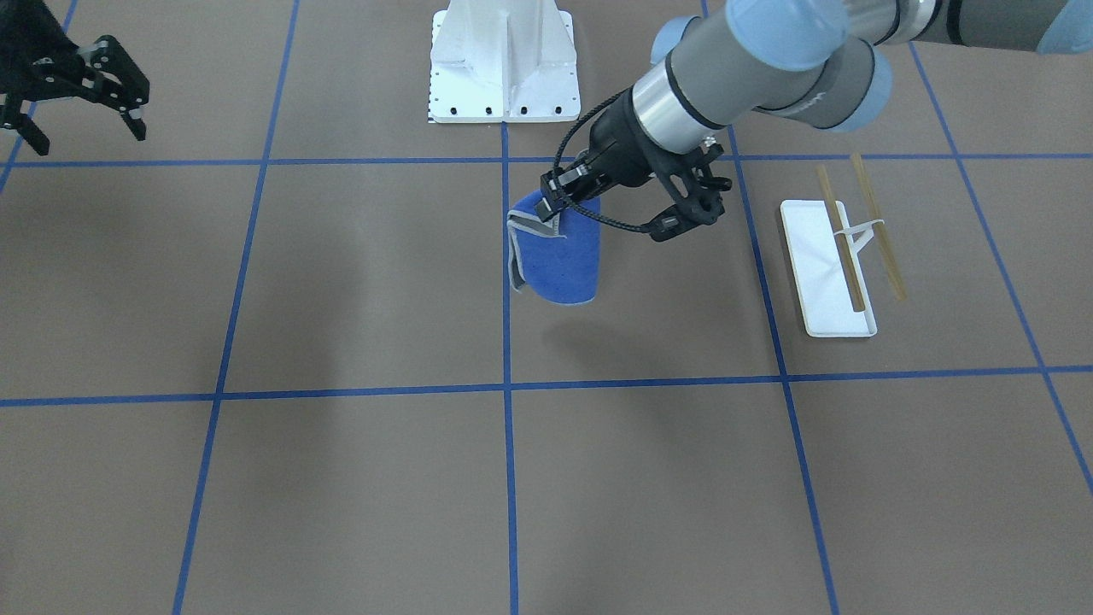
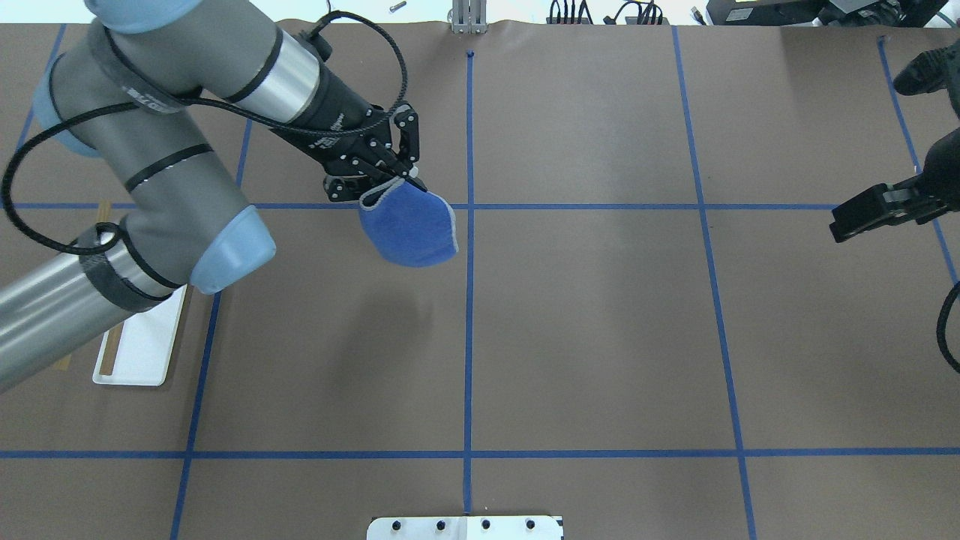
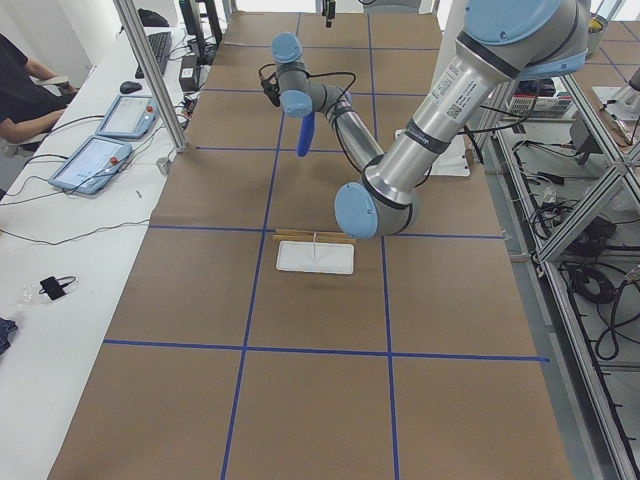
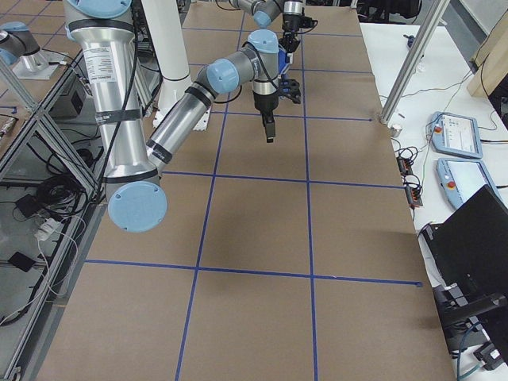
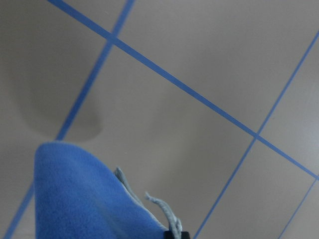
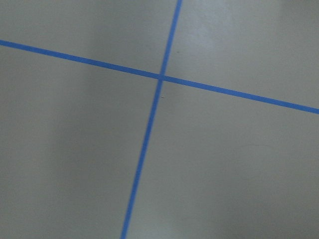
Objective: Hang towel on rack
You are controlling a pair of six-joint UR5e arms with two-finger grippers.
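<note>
The royal-blue towel (image 1: 559, 256) with grey edging hangs above the table from my left gripper (image 1: 555, 201), which is shut on its top corner. It also shows in the overhead view (image 2: 409, 225) and at the bottom of the left wrist view (image 5: 84, 199). The rack (image 1: 824, 273) stands apart on the table toward the robot's left, with a flat white base and two tan dowels (image 1: 879, 226). In the overhead view its base (image 2: 142, 349) is partly hidden under the left arm. My right gripper (image 1: 81, 137) is open, empty and raised at the far side.
The white bolted robot pedestal (image 1: 504, 68) stands at the robot's edge of the table. Blue tape lines (image 1: 506, 389) cross the brown table. Operator desks with tablets (image 3: 95, 160) run along the far side.
</note>
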